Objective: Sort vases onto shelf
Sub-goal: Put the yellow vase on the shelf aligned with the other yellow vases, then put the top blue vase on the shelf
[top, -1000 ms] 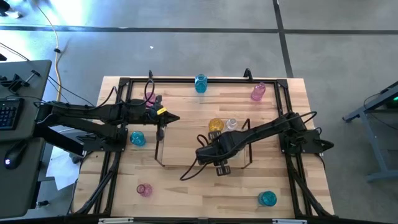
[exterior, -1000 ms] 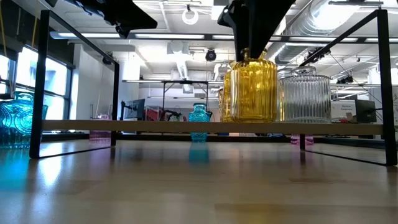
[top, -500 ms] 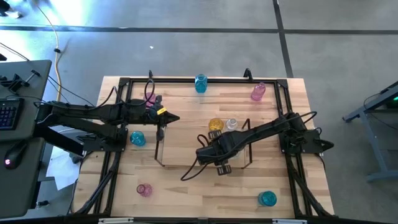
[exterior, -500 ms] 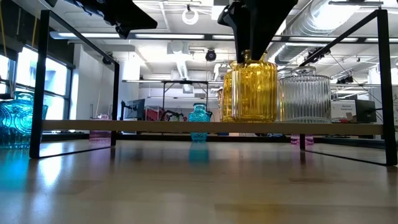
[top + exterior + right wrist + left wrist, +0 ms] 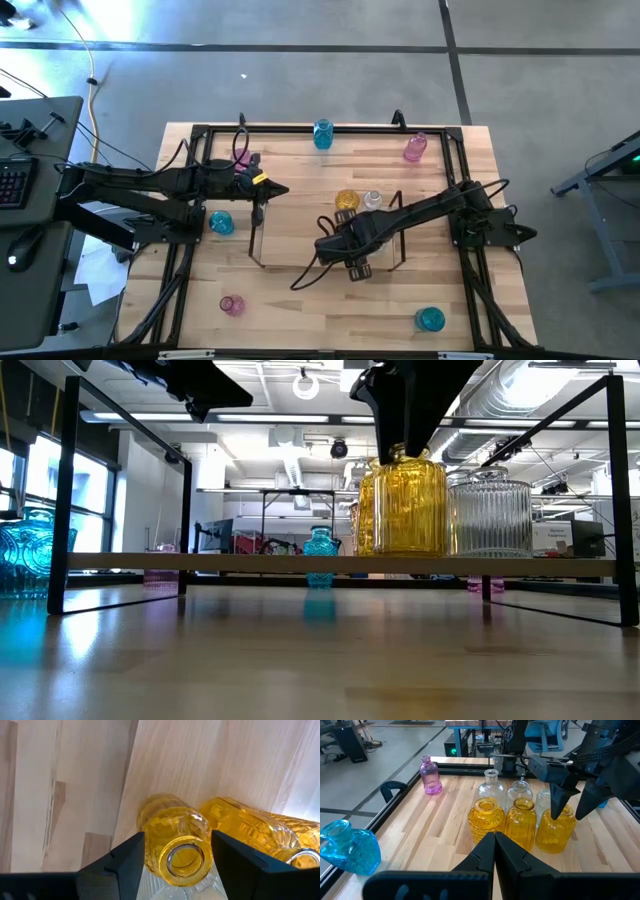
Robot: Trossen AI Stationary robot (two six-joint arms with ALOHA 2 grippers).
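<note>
You've got two matte black jointed arms, black cables looped along them; left arm (image 5: 150, 185) has a yellow tag, pointed wedge fingers (image 5: 560, 802).

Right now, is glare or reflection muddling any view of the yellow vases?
Left wrist view: the yellow vases show as three separate ones. Right wrist view: white glare at the frame edge, vase mouth still clear between the right pincer fingers. Low view: backlit, arms silhouetted.

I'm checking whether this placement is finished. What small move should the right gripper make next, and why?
Probably lift straight up. The right gripper is open, its fingers standing clear on both sides of the yellow vase, which sits upright on the shelf beside a clear vase. Rising avoids knocking either one.
</note>
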